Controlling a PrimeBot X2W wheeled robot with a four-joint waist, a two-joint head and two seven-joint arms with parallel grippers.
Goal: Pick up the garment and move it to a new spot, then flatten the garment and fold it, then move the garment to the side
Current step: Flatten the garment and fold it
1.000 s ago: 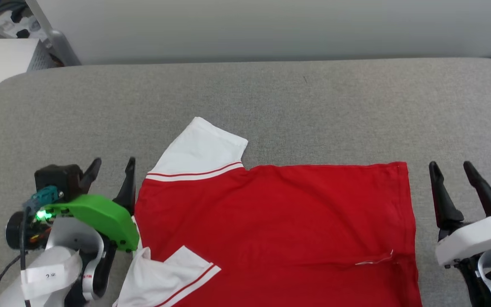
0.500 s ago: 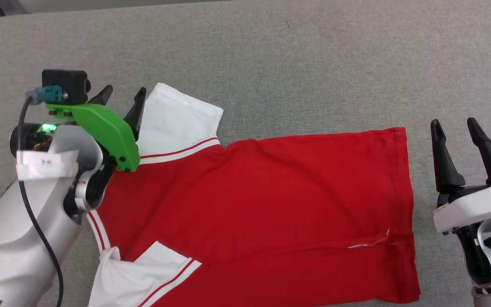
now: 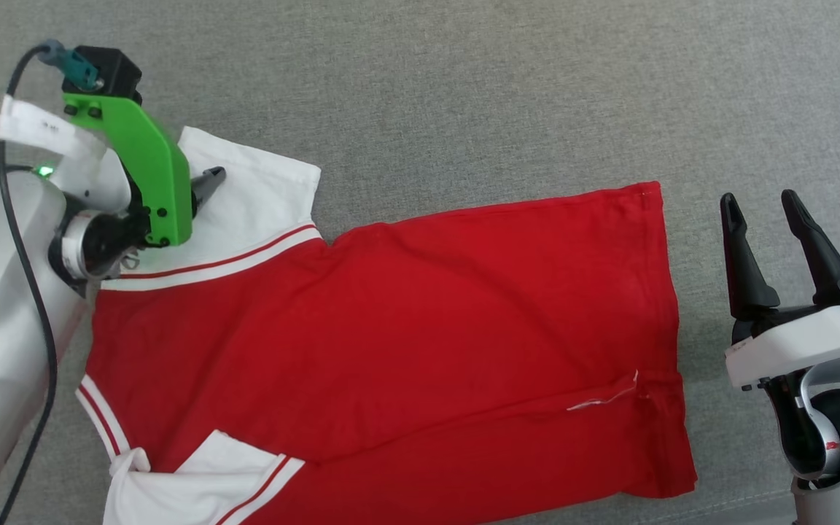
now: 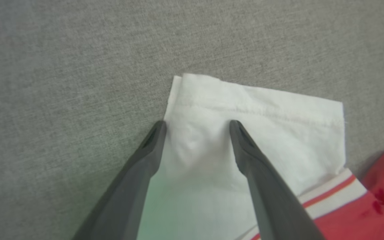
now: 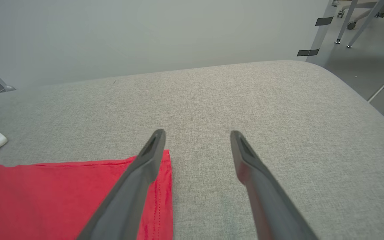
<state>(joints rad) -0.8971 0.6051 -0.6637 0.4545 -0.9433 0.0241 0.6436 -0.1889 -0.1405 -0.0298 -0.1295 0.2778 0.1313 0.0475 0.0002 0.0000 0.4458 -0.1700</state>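
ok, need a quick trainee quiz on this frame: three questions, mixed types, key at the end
1. True or false: the left gripper is shut on the garment.
2. Which part of the garment lies under the left gripper's fingertips? A) red hem B) white sleeve C) collar
3. Fill in: the right gripper, off to the garment's side over the grey surface, stands ___.

Key: 1 false, its jaws are spread and it holds nothing. 2 B. 3 open.
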